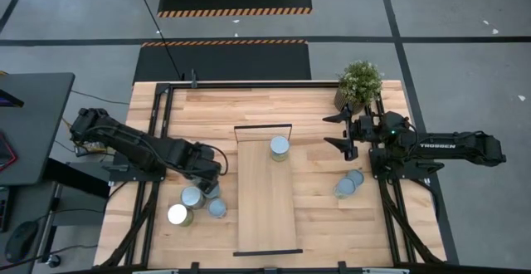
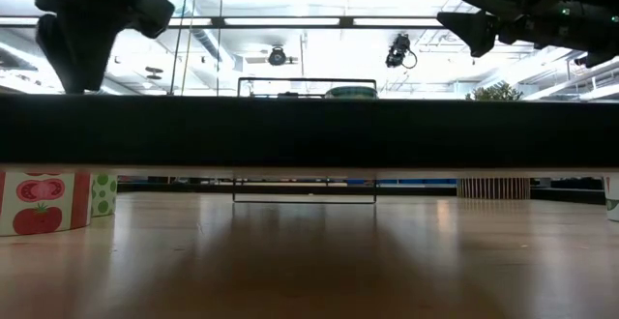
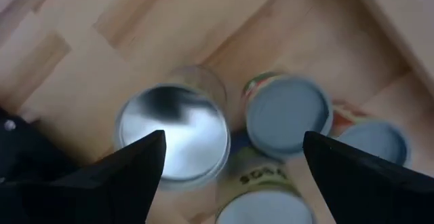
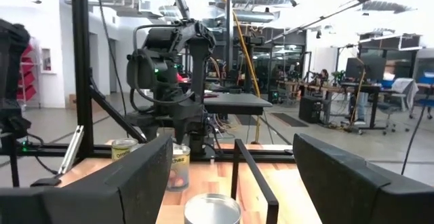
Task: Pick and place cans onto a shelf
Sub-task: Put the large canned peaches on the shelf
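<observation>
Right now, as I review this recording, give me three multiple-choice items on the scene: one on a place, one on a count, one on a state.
1. Where is the left hand? A over the cans left of the shelf; B over the shelf; C by the plant.
2. Cans on the shelf? A none; B one; C three.
3. The left hand is: A open; B shut on a can; C shut, empty.
A, the high view shows it above that cluster; B, one can stands there; A, its fingers stand wide apart.

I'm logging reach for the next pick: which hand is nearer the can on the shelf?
Right hand, just off the shelf's side near the can. Left hand hangs over the can cluster beyond the other side.
</observation>
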### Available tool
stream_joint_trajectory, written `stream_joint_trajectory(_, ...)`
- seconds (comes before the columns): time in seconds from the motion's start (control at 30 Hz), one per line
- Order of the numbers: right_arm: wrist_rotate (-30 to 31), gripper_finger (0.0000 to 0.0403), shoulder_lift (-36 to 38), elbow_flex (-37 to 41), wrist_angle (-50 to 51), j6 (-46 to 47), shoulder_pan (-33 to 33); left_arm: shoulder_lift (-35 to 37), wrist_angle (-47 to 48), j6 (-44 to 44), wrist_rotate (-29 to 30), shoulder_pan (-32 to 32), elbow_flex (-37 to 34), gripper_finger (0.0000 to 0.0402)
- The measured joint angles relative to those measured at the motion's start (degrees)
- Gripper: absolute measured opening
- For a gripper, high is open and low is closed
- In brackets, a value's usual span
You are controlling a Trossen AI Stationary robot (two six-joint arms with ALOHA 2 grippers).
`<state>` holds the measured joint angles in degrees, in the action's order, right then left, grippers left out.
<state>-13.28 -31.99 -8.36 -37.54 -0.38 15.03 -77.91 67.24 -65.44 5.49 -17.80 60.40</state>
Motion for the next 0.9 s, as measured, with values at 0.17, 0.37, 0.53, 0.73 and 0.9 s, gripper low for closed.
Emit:
stream_joint_trajectory(0.17, 0.1, 0.0313, 0.0, 0.0, 0.0, 0.5, 0.0, 0.0, -0.6, -3.7, 5.9, 0.9, 0.0, 0.0354)
stream_joint_trajectory(0.37, 0.2, 0.0313, 0.0, 0.0, 0.0, 0.4, 0.0, 0.0, -0.5, -8.0, 9.6, 3.2, 0.0, 0.0354)
stream_joint_trajectory(0.53, 0.2, 0.0313, 0.0, 0.0, 0.0, 0.3, 0.0, 0.0, -0.5, -13.1, 15.2, 4.5, 0.0, 0.0354)
stream_joint_trajectory(0.73, 0.2, 0.0313, 0.0, 0.0, 0.0, 0.3, 0.0, 0.0, -0.8, -14.4, 15.9, 5.9, 0.0, 0.0354)
stream_joint_trajectory(0.9, 0.2, 0.0313, 0.0, 0.0, 0.0, 0.3, 0.0, -0.1, -1.3, -13.4, 16.1, 6.9, 0.0, 0.0354)
